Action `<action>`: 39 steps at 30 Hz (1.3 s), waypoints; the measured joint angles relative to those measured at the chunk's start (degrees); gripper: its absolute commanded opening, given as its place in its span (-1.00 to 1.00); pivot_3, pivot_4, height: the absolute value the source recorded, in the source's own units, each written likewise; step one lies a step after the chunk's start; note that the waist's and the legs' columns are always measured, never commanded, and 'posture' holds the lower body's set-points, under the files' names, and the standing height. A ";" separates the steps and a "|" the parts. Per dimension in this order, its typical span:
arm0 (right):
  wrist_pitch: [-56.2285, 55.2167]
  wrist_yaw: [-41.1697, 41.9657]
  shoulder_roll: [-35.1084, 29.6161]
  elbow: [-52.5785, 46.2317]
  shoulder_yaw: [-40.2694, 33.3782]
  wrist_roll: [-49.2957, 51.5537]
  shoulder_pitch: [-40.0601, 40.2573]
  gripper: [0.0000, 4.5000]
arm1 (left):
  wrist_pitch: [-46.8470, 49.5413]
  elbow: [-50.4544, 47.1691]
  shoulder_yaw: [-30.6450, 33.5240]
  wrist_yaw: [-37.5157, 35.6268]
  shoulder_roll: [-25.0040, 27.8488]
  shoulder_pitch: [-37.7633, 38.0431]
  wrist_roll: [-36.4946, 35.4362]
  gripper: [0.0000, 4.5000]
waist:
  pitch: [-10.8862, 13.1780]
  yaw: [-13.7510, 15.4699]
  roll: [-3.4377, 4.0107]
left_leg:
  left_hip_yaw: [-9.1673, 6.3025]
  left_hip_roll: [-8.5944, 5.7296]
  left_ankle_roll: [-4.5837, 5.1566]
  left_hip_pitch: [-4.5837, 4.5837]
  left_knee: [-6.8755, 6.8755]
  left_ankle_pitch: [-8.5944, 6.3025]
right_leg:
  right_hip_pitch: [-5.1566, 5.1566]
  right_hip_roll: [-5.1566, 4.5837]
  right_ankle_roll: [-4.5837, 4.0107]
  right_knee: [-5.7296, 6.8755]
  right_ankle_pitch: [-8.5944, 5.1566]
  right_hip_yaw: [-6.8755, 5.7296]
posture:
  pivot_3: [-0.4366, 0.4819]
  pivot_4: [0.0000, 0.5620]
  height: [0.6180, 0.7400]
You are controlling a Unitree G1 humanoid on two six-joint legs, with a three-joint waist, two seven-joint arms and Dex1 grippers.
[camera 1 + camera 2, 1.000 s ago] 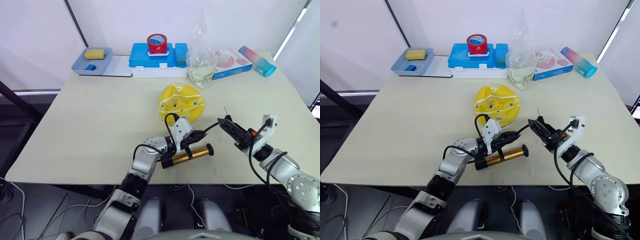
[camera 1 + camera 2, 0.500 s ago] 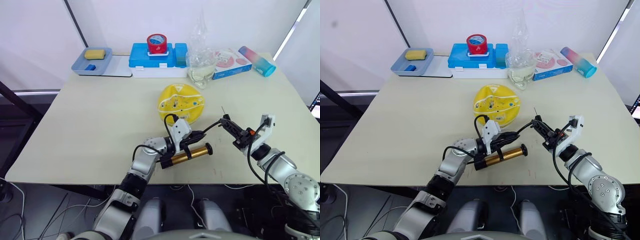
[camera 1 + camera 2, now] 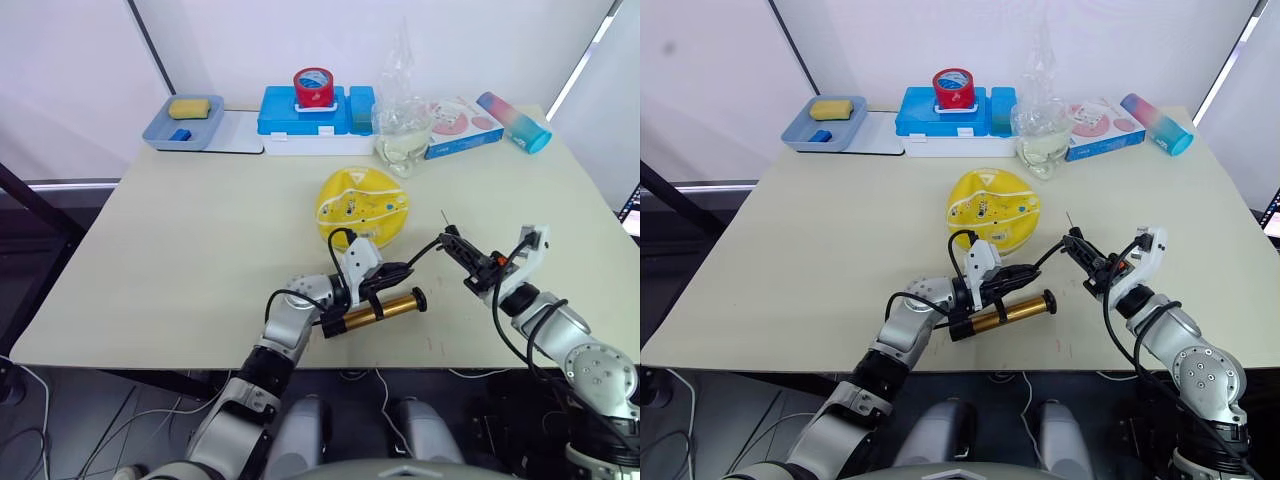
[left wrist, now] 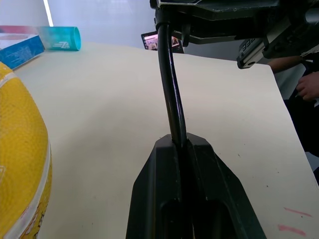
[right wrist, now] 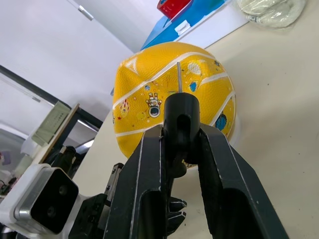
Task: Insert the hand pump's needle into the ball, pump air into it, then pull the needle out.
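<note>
Left gripper (image 3: 385, 283) fingers clamped on black hose of gold-barrelled hand pump (image 3: 375, 309), near desk (image 3: 180, 250) edge. Right gripper (image 3: 462, 256) fingers clamp black-fitted metal needle (image 5: 179, 77), tip toward saggy yellow ball (image 3: 362, 206) mid-desk, apart from it.

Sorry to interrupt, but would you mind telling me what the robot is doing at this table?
It is getting ready to inflate the yellow ball. The left hand is shut on the hand pump's black hose, holding it above the table. The right hand grips the black fitting with the needle pointing towards the ball, not yet inserted.
</note>
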 measured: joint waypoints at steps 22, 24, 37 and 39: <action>-7.47 26.94 -28.40 -7.21 4.68 -21.67 -0.36 -0.86 | 19.88 -25.01 11.57 8.82 14.47 -1.85 -3.11 0.99 | 0.09 0.04 -0.03 | 0.00 0.01 0.00 -0.01 -0.02 0.00 | -0.02 0.00 0.07 -0.05 -0.05 -0.06 | -0.05 -0.47 0.99; -9.74 29.03 -28.95 -7.11 4.68 -24.13 0.24 -0.86 | 22.61 -25.92 13.75 10.16 16.45 -2.85 -3.33 0.99 | 0.09 0.04 -0.03 | 0.01 0.01 0.00 -0.01 -0.02 0.00 | -0.02 0.00 0.07 -0.05 -0.05 -0.06 | -0.05 -0.47 0.99; -11.91 33.44 -29.23 -6.93 4.48 -27.23 -0.38 -0.86 | 32.45 -18.72 15.07 10.85 21.49 -10.77 -4.24 0.99 | 0.27 0.12 -0.27 | 0.04 -0.02 -0.01 -0.03 -0.01 0.00 | -0.02 -0.02 0.07 -0.06 -0.04 -0.07 | -0.05 -0.47 0.99; -11.53 33.74 -29.26 -6.86 4.47 -27.24 -0.61 -0.86 | 32.73 -16.15 14.80 10.89 20.49 -12.29 -4.27 0.99 | 0.29 0.11 -0.29 | 0.04 -0.03 -0.01 -0.03 -0.01 0.00 | -0.01 -0.02 0.07 -0.06 -0.04 -0.07 | -0.05 -0.47 0.99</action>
